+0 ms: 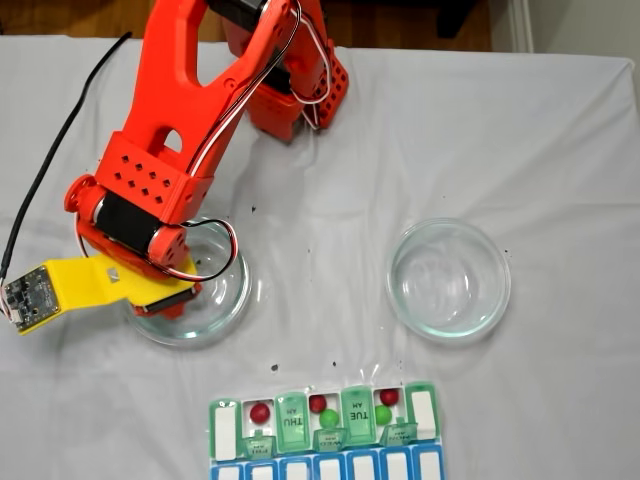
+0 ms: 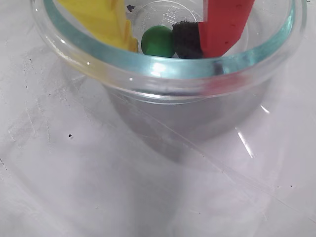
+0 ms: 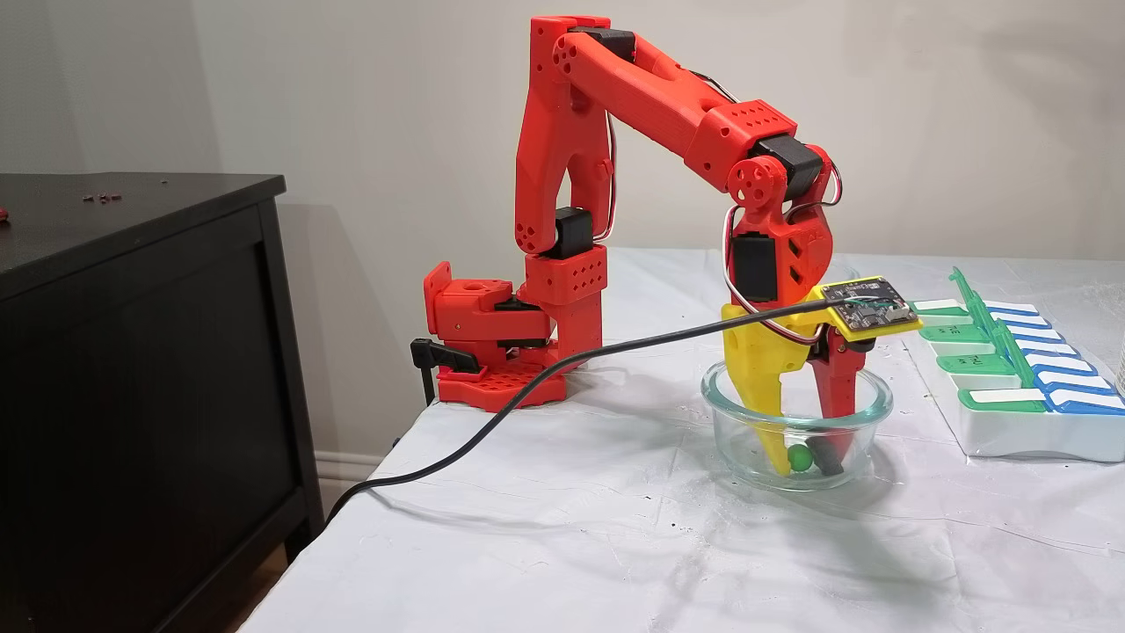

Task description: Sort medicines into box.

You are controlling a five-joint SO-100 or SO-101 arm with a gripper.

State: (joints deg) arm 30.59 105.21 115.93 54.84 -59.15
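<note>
The gripper (image 3: pixel 804 462) is lowered into a round glass dish (image 3: pixel 866 413), its yellow finger (image 3: pixel 763 387) on one side and its red finger (image 3: pixel 835 378) with a black pad on the other. In the wrist view one green ball (image 2: pixel 157 41) lies on the dish floor between the yellow finger (image 2: pixel 106 22) and the black pad (image 2: pixel 186 39); the ball touches the pad, and the yellow finger is just beside it, so the jaws are still part open around the ball, not yet closed on it. In the fixed view from above, this dish (image 1: pixel 225 300) stands at the left under the arm, and a second glass dish (image 1: pixel 449 280) stands well apart at the right. The box (image 1: pixel 325 430) lies near the bottom edge, with some green lids standing open. In its open compartments there are three dark red balls (image 1: pixel 260 412) (image 1: pixel 318 403) (image 1: pixel 389 397) and two green balls (image 1: pixel 329 417) (image 1: pixel 382 414). A white cloth (image 1: pixel 330 160) covers the table, and a black cable (image 3: pixel 492 422) runs across it to the wrist camera
</note>
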